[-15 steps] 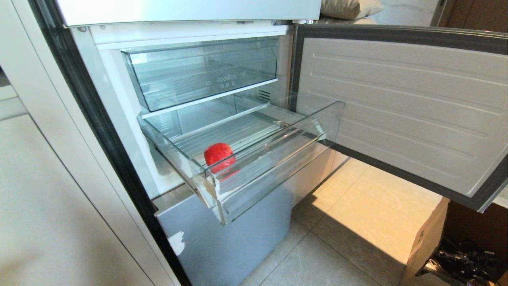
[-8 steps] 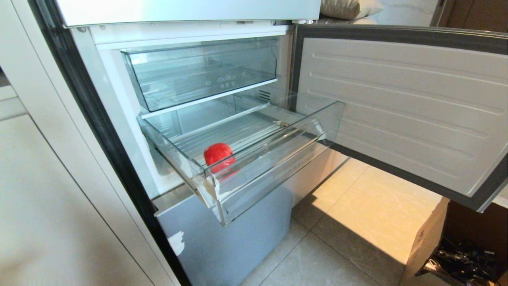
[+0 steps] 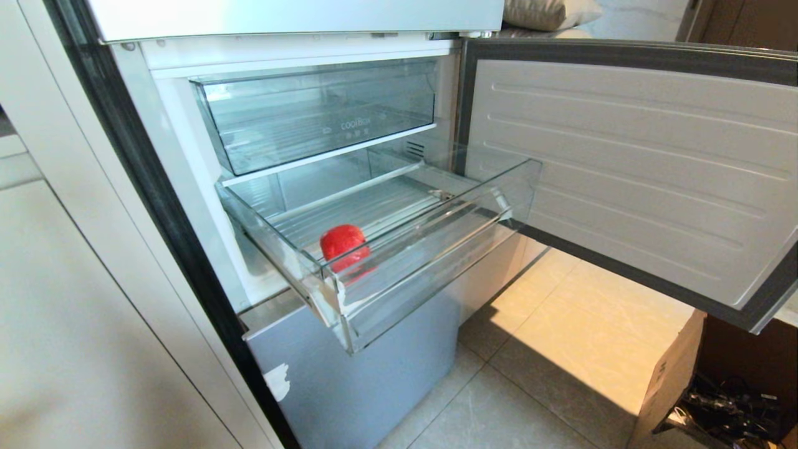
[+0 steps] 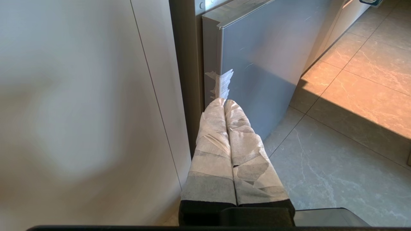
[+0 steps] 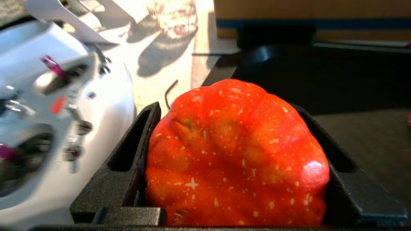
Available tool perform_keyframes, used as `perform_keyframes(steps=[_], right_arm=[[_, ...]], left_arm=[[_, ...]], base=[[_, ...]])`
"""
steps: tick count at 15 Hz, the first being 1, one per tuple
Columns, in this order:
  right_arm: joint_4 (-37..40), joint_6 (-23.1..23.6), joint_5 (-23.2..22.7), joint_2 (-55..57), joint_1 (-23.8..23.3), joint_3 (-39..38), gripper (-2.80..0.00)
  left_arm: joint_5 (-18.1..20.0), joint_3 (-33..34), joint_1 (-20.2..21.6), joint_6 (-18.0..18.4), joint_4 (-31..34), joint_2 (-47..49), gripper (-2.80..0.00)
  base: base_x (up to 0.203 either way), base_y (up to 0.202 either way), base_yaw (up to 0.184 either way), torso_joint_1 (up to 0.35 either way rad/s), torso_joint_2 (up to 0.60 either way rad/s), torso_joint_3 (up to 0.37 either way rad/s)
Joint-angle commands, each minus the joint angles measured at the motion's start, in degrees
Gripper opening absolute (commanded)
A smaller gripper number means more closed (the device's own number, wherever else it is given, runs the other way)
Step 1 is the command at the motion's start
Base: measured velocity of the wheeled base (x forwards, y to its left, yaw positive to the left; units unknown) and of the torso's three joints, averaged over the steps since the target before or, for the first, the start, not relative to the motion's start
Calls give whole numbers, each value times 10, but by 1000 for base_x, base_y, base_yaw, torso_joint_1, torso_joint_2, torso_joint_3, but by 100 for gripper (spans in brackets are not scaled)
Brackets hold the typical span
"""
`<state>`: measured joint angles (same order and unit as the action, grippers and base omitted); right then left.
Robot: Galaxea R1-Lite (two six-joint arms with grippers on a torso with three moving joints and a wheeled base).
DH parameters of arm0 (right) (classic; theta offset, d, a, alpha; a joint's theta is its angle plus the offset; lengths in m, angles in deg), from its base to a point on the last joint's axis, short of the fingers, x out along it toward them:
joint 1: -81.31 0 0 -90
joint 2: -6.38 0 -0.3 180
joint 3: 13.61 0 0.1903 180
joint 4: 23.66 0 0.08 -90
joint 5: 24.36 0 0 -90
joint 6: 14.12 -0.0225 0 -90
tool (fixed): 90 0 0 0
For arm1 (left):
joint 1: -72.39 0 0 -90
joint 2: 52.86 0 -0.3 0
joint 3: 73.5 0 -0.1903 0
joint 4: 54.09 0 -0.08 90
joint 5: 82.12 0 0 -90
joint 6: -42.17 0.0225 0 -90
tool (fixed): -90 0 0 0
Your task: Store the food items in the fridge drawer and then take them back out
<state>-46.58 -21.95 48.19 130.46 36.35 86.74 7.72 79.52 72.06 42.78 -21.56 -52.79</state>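
Observation:
The fridge drawer (image 3: 436, 249) stands pulled out, clear, with a ribbed bottom. One round red fruit (image 3: 343, 245) lies in its front left corner. Neither arm shows in the head view. In the right wrist view my right gripper (image 5: 226, 109) is shut on the other food item, an orange-red speckled fruit (image 5: 234, 154) that fills the space between the black fingers (image 5: 128, 166), both of which press its sides. My left gripper (image 4: 223, 102) is parked low beside the grey lower fridge door (image 4: 257, 64), its taped fingers pressed together with nothing between them.
The fridge door (image 3: 623, 168) stands open to the right. A deeper clear bin marked coolBox (image 3: 318, 112) sits above the drawer. A cardboard box (image 3: 673, 374) stands on the tiled floor at the right. Beside the held fruit are white robot parts (image 5: 48, 112).

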Motion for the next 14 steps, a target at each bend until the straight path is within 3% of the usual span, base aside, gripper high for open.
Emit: perform_keyframes(steps=[1, 5, 6, 10, 14], right_arm=[[-3, -1, 0, -70, -2, -32, -280], [-3, -3, 13, -190, -16, -159, -280], [-3, -1, 33, -200, -18, -174, -280], [11, -4, 34, -302, -28, -245, -280], [40, 10, 36, -504, -54, -420, -280]], left_arm=[[0, 0, 0, 0, 1, 0, -280], [0, 0, 0, 0, 1, 0, -280], [0, 0, 0, 0, 1, 0, -280], [0, 0, 0, 0, 1, 0, -280], [0, 0, 0, 0, 1, 0, -280]], base=[[0, 0, 0, 0, 0, 0], [0, 0, 0, 0, 0, 0], [0, 0, 0, 0, 0, 0], [0, 0, 0, 0, 0, 0], [0, 0, 0, 0, 0, 0]])
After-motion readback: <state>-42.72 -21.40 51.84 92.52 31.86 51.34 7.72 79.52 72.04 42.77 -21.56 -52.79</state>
